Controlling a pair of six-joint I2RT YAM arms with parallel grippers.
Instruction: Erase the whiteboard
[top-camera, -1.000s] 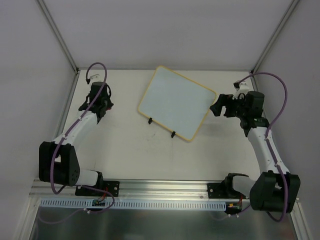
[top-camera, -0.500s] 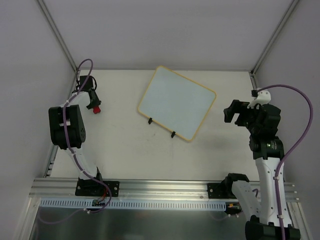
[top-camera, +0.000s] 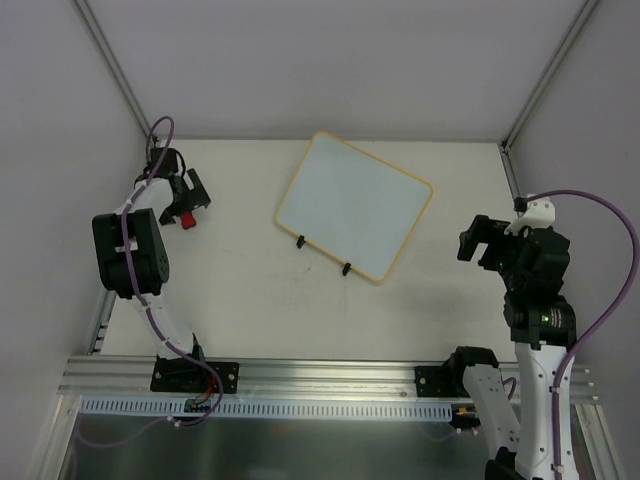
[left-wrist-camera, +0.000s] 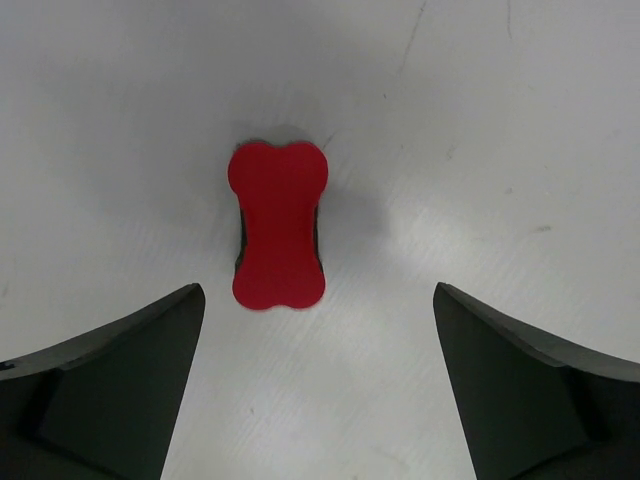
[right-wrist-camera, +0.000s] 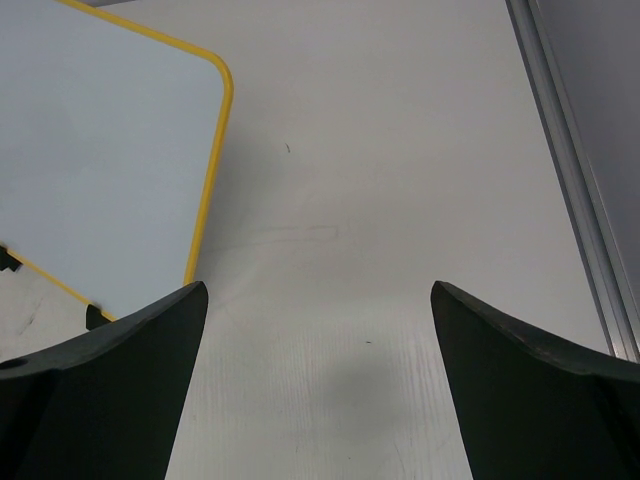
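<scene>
Left gripper (top-camera: 190, 195), its jaws newly sprung apart, hovers over the red eraser (left-wrist-camera: 278, 225) it has set down well left of the whiteboard (top-camera: 352, 205), which lies flat and unmarked on the table (top-camera: 260, 300); right gripper (right-wrist-camera: 318, 290), open and empty, has withdrawn to the whiteboard's right, suggesting erasing is complete.
</scene>
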